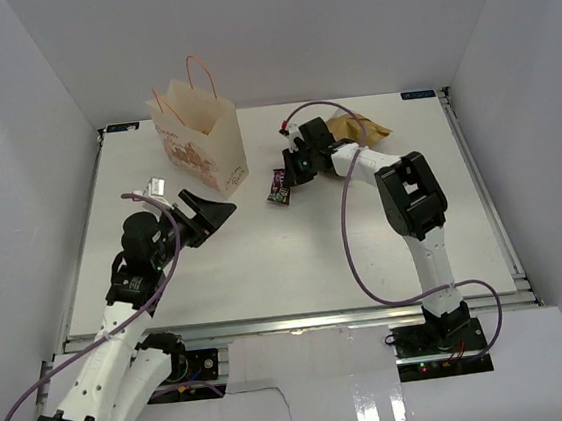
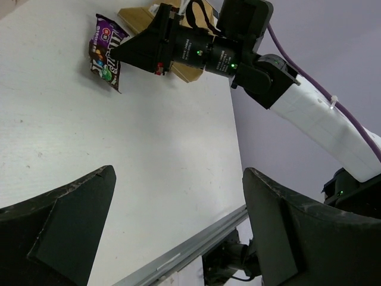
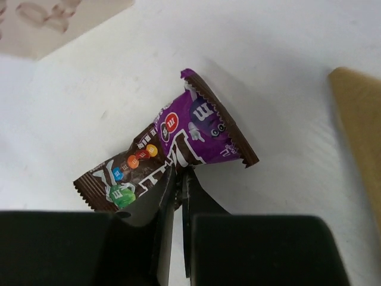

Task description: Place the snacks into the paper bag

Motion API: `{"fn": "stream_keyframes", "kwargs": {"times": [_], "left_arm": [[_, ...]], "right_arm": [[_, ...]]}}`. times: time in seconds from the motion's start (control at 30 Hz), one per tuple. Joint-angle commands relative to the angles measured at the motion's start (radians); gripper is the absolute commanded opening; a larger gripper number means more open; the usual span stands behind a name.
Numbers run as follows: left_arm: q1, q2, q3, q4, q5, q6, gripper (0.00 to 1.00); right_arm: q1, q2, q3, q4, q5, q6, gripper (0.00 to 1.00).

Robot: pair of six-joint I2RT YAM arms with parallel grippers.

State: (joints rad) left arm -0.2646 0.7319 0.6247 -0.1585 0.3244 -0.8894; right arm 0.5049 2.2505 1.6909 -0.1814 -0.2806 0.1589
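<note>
The paper bag [image 1: 198, 139] stands upright at the far left of the white counter [image 1: 267, 272], its mouth open and its thin loop handles raised. To its right, near but apart from it, is a dark brown and purple candy packet [image 1: 280, 186]. Nothing lies on the strip of counter between the two. Beyond the packet, at the far right, lies the crinkled tan chip bag [image 1: 368, 126], partly covered in the top view by the right arm, which reaches across it. A purple cable [image 1: 350, 243] loops along that arm.

The right claw [image 1: 288, 174] has its fingers pressed together on the packet's edge; the right wrist view shows them pinching the wrapper [image 3: 178, 143] about midway along its lower side. In that view the packet's long axis runs diagonally, the brown crimped end at lower left and the purple crimped end at upper right. The chip bag [image 3: 360, 137] sits off the purple end, and a corner of the paper bag [image 3: 47, 24] shows at upper left. From above, the packet's length runs roughly near to far. Whether it is off the counter or touching it, I cannot tell.

The left claw [image 1: 213, 216] hovers over the counter near the paper bag's front, its fingers spread wide and holding nothing. It points toward the packet [image 2: 107, 53] and the right claw [image 2: 117, 55].
</note>
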Motion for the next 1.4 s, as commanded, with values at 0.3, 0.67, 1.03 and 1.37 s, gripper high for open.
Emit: {"fn": "stream_keyframes", "kwargs": {"times": [0.3, 0.67, 1.03, 1.37], "left_arm": [[-0.067, 0.269, -0.105, 0.312, 0.088, -0.128, 0.98], [-0.243, 0.632, 0.000, 0.462, 0.059, -0.170, 0.94], [-0.272, 0.722, 0.018, 0.544, 0.081, -0.194, 0.56], [-0.272, 0.663, -0.011, 0.582, 0.096, -0.194, 0.16]], "right_arm": [[-0.060, -0.348, -0.356, -0.047, -0.621, -0.369, 0.08], [-0.043, -0.531, -0.510, -0.107, -0.756, -0.435, 0.08], [0.018, -0.578, -0.554, -0.107, -0.798, -0.435, 0.08], [0.020, -0.575, -0.540, -0.116, -0.773, -0.441, 0.09]]}}
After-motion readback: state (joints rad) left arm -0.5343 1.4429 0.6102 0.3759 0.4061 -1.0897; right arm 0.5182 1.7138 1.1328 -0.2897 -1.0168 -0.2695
